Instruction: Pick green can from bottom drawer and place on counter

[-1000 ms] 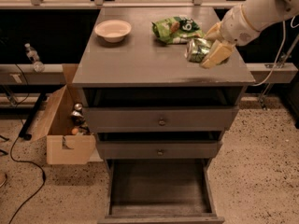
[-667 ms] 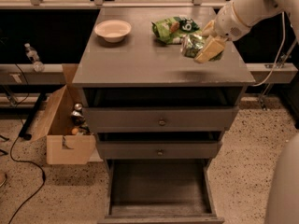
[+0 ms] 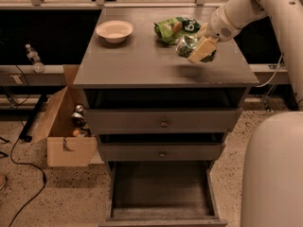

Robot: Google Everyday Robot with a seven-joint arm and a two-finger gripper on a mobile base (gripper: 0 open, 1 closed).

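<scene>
The green can (image 3: 185,46) is sideways in my gripper (image 3: 199,50), a little above the right part of the counter (image 3: 142,60). The gripper's pale fingers are opening around the can, with its silver end facing left. My white arm reaches in from the upper right. The bottom drawer (image 3: 163,212) is pulled out at the base of the cabinet and its tray holds nothing.
A crinkly green snack bag (image 3: 174,28) lies at the back of the counter just behind the can. A pale bowl (image 3: 114,31) sits at the back left. An open cardboard box (image 3: 66,131) with small items stands on the floor to the left. A cable runs across the floor.
The gripper with the can has moved left and slightly toward the back over the counter, closer to the snack bag. The robot's white body is now at the lower right.
</scene>
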